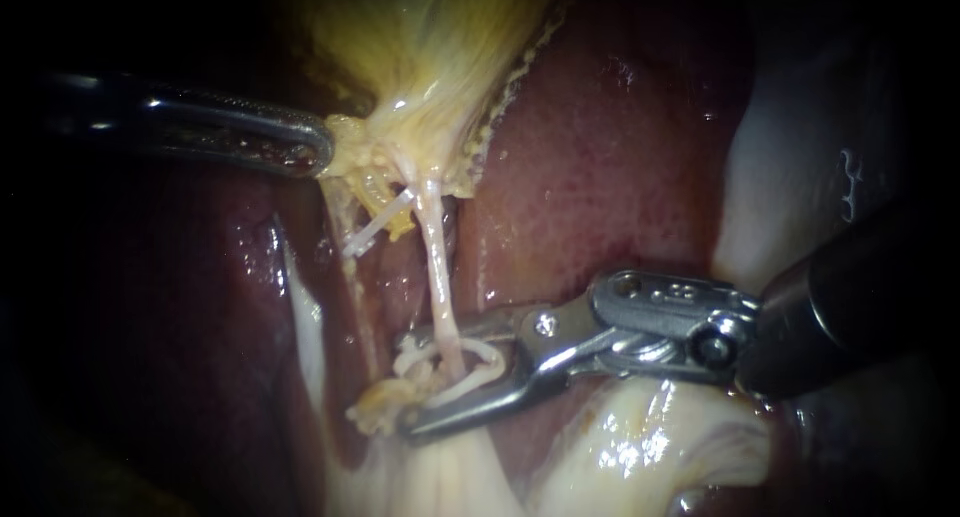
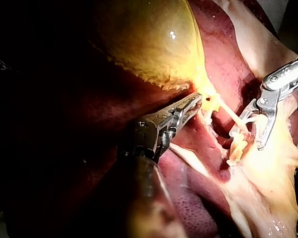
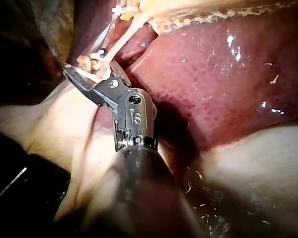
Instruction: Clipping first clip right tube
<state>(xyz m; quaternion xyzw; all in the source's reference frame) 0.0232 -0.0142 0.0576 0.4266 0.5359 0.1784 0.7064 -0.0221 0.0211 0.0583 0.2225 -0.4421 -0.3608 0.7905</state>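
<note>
The left instrument's tool (image 1: 322,151), slim dark steel coming in from 9 o'clock in the endoscope view, has its jaws together. They appear clamped on the neck of the pale yellow, fibrous gallbladder (image 1: 430,47), which fills the 12 o'clock area. I judge this grip draws the neck away from the dark red liver (image 1: 600,157), so the strands below it hang taut and separate.

The right tube (image 1: 438,267), a pale pink cord, runs from the neck toward 6 o'clock. It lies beside a short, stiff whitish plastic clip that slants off toward 8 o'clock.

The right instrument's tool (image 1: 410,387), bright silver with a hinged forked tip, enters from 3 o'clock. Its jaws stand apart and straddle the right tube low down, one on each side, without yet squeezing it. A whitish curved piece (image 1: 478,369) sits between them. It may be another clip, though I cannot tell.

The straddle is crosswise, probably so that closing pinches the tube's whole width. The closing itself looks like the step still to come.
</note>
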